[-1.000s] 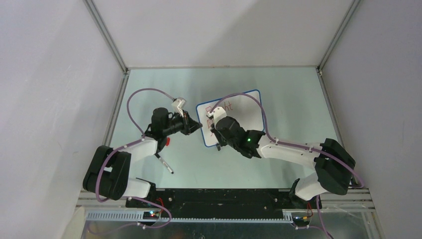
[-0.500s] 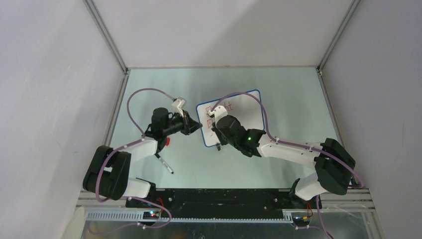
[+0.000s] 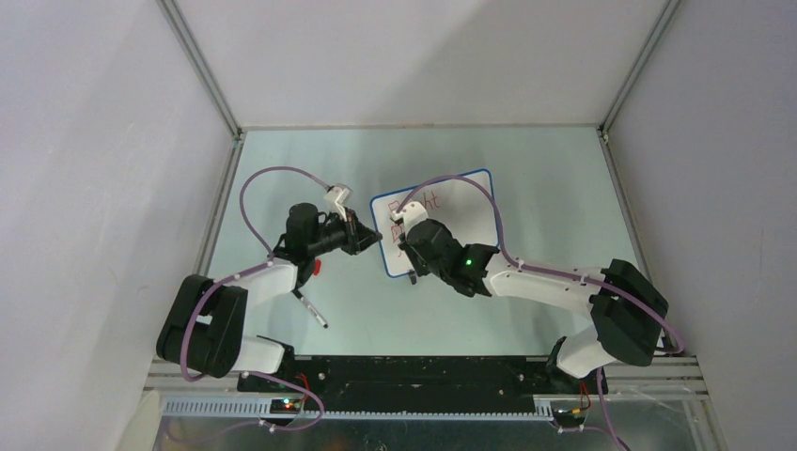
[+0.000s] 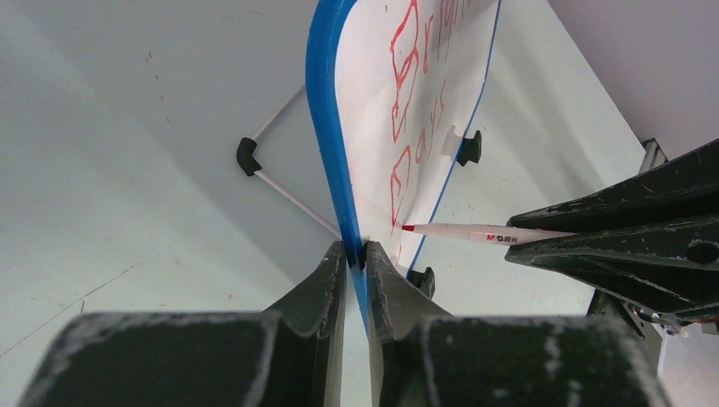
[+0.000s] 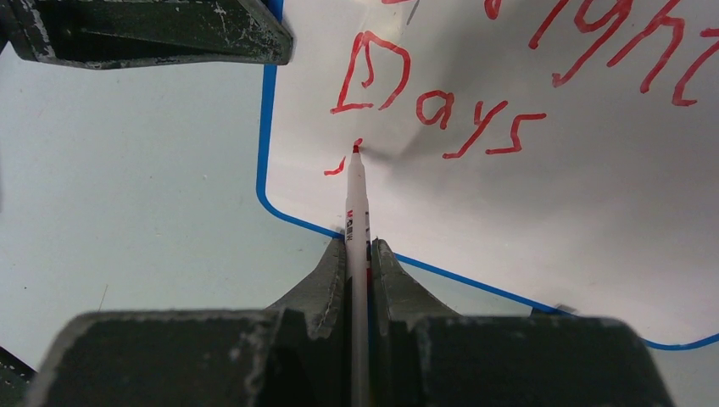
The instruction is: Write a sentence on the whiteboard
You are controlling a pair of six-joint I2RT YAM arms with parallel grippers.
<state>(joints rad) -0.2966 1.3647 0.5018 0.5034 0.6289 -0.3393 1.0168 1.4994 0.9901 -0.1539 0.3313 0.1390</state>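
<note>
Soft even light from above, my scuffed black fingers [image 5: 318, 284] blurred at the frame's bottom, faint grey shadow off my slim white marker [image 5: 357, 212] on the blue-rimmed white board [image 5: 551, 212].

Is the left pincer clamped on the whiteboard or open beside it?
Clamped: the left pincer pinches the whiteboard by its blue rim, one finger on each side.

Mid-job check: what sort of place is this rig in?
Probably a lab test cell, not a home or office: plain white panels on metal framing enclose a pale-green table, with exposed wiring along its near edge.
</note>
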